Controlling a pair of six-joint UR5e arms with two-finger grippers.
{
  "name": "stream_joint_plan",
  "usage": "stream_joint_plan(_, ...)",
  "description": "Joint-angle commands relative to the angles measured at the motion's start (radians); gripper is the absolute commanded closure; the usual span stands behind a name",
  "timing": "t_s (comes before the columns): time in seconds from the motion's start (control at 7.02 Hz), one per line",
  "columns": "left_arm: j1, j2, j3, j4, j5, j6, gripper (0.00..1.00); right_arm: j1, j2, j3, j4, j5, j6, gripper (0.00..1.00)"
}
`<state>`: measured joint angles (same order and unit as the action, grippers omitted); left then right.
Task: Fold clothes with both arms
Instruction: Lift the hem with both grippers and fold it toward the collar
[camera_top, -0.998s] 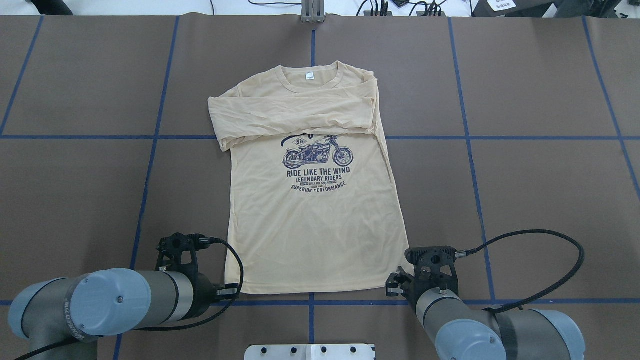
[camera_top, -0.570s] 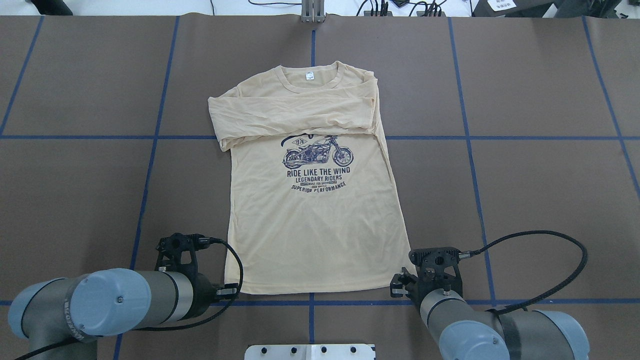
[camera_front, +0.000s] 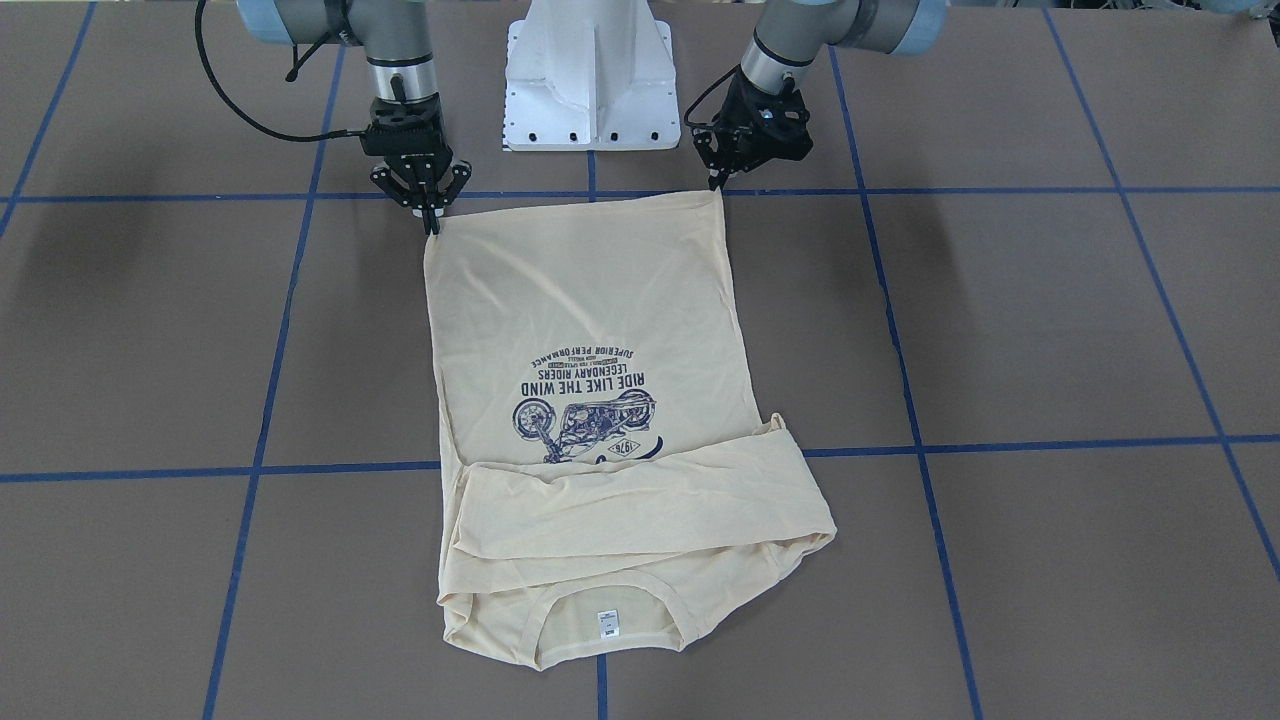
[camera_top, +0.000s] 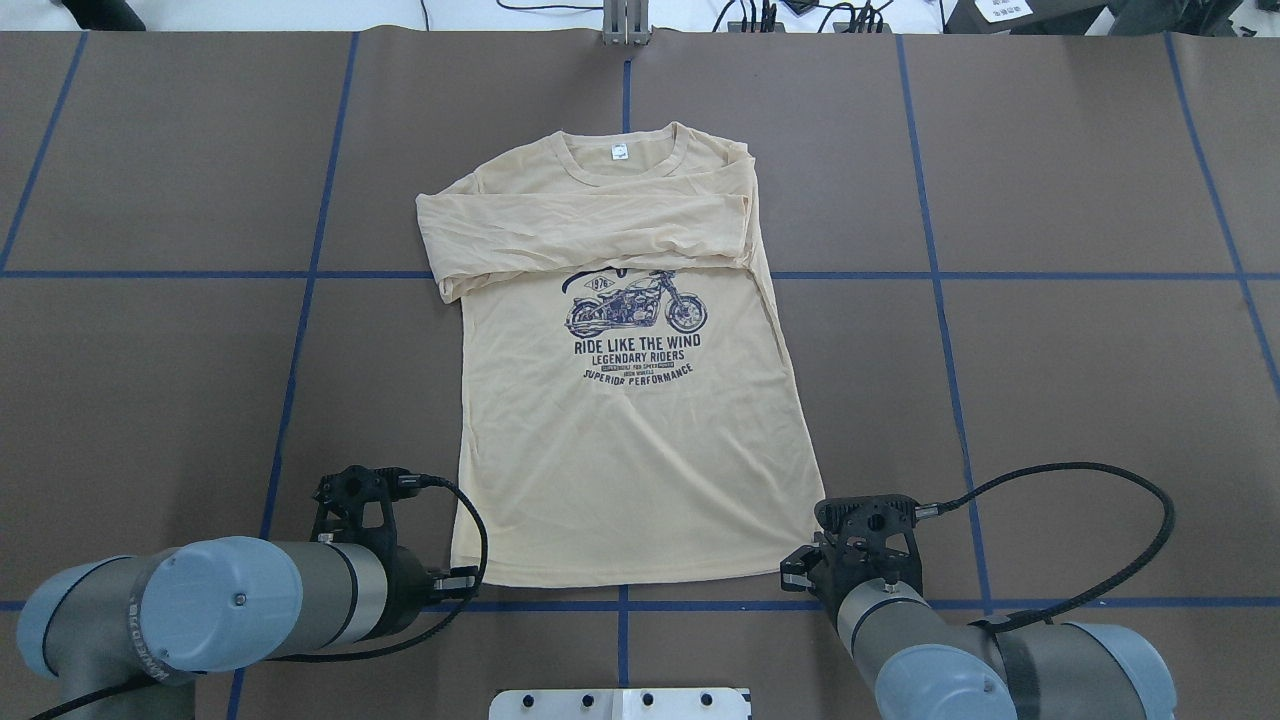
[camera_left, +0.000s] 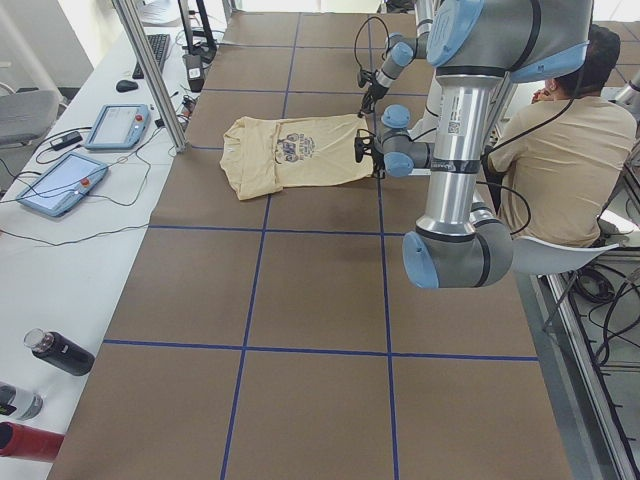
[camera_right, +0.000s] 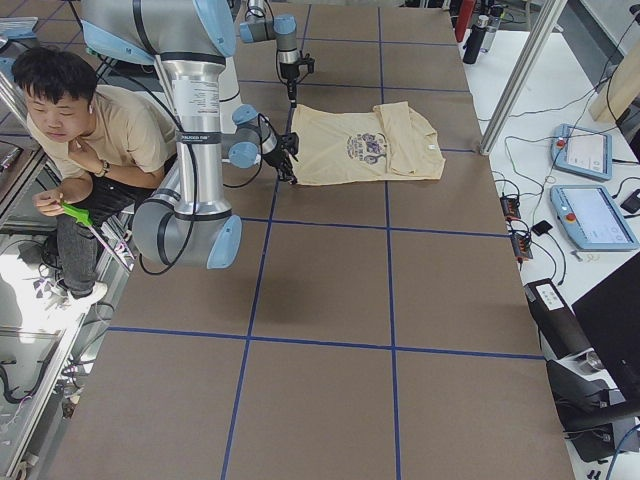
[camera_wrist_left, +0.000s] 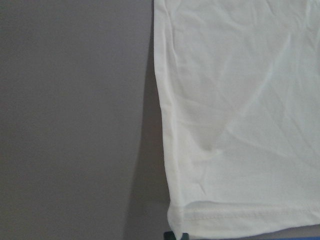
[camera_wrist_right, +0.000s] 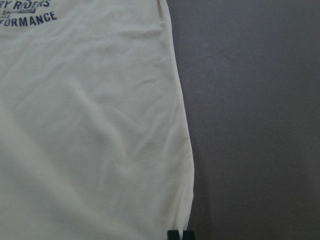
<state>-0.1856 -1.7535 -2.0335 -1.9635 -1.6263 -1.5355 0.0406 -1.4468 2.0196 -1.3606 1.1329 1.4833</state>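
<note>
- Now the shirt (camera_top: 630, 470) lies flat mid-table, sleeves folded across the chest, hem toward the robot's edge.
- Left gripper (camera_front: 716, 183) is pinched closed on one hem corner.
- Right gripper (camera_front: 432, 220) is likewise closed on the other corner.

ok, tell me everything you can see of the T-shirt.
The T-shirt is pale cream-yellow and thin, lying flat and face-up on the table, collar away from the robot. Its long sleeves are folded across the chest, covering the top of the navy motorcycle print. A small white label sits inside the neck. The left gripper and right gripper pinch its two hem corners.
</note>
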Motion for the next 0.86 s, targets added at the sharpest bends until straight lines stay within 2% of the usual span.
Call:
stream_joint_plan(0.0, -0.002, 0.002, -0.016, 0.0, -0.003, 0.0, 1.0, 0.002, -0.003, 0.058, -0.003, 0.007, -0.001, 1.0)
stream_joint_plan(0.14, -0.005, 0.012, -0.08, 0.017, -0.004, 0.003, 1.0, 0.005, -0.007, 0.124, -0.012, 0.019, -0.003, 1.0)
stream_joint_plan(0.57, -0.008, 0.014, -0.403, 0.24, -0.138, 0.005, 1.0, 0.012, -0.021, 0.466, -0.225, 0.285, -0.005, 1.0)
stream_joint_plan(0.71, 0.011, 0.014, -0.497, 0.318, -0.17, 0.002, 1.0, -0.033, -0.039, 0.578, -0.306, 0.351, -0.005, 1.0)
